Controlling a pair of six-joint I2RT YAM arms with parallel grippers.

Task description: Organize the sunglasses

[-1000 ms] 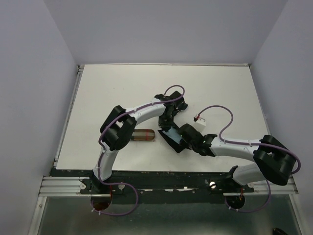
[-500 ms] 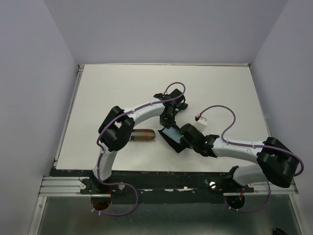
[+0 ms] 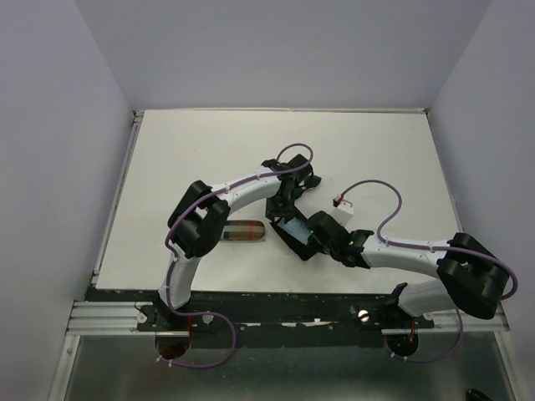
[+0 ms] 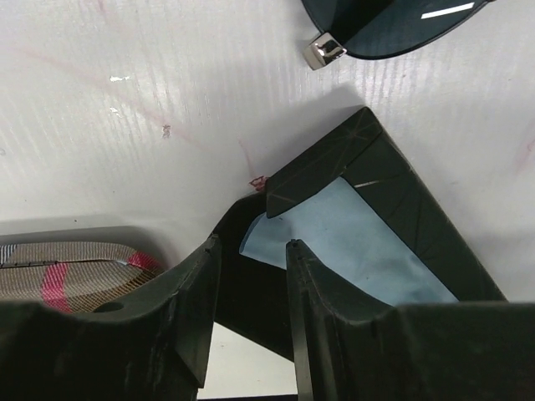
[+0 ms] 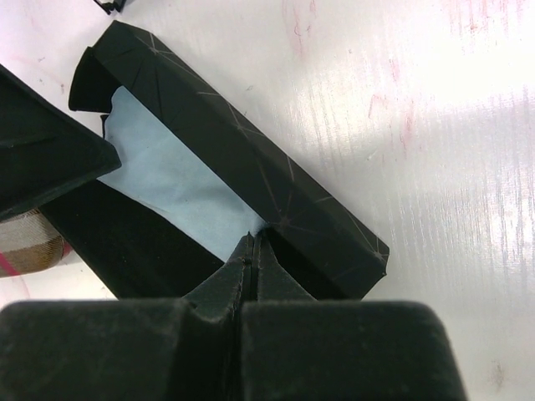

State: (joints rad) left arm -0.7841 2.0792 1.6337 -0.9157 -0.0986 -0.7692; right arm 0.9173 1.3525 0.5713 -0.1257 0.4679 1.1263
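Note:
One dark lens and a silver hinge of the black-framed sunglasses [image 4: 393,25] show on the table at the top of the left wrist view; the rest of the pair is out of frame. The plain black case [image 4: 418,209] lies open with a light blue cloth [image 4: 351,242] inside. My left gripper [image 4: 248,251] hovers open over the case's far end, nothing between its fingers. My right gripper [image 5: 253,244] is shut, tips resting at the cloth's [image 5: 167,175] corner against the case wall [image 5: 251,167]. In the top view both grippers [image 3: 284,200] [image 3: 311,238] meet at the case [image 3: 294,244]. The orange pair is out of view.
The plaid case [image 3: 245,231] lies closed just left of the black case, under the left forearm; it also shows as the plaid case [image 4: 67,271] at the left wrist view's lower left. White table [image 3: 209,150] stretches behind and to both sides.
My left gripper has opened from shut and shifted slightly above the black case. The right gripper stays shut in the same place.

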